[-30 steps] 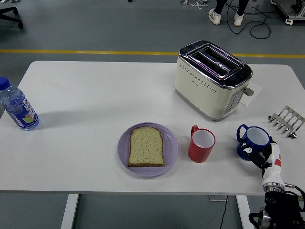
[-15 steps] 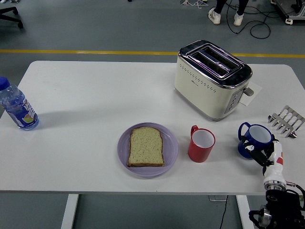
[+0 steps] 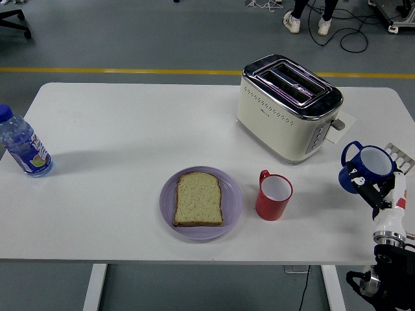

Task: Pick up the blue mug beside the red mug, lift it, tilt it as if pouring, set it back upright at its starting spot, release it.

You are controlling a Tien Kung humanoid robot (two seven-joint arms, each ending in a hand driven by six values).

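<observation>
The blue mug (image 3: 367,167) with a white inside is off the table at the right, tilted slightly, its handle pointing up and left. My right hand (image 3: 375,189) comes up from the lower right corner, its black fingers wrapped around the mug's lower side. The red mug (image 3: 273,195) stands upright on the white table (image 3: 130,129), right of the plate, well left of the lifted blue mug. My left arm is out of sight.
A cream toaster (image 3: 289,105) stands at the back right. A purple plate (image 3: 201,204) with a slice of bread lies at the front centre. A water bottle (image 3: 21,145) stands at the left edge. A metal rack (image 3: 397,155) sits by the right edge, partly behind the blue mug.
My right hand has raised the blue mug off the table, carrying it up and to the right. It now covers part of the metal rack.
</observation>
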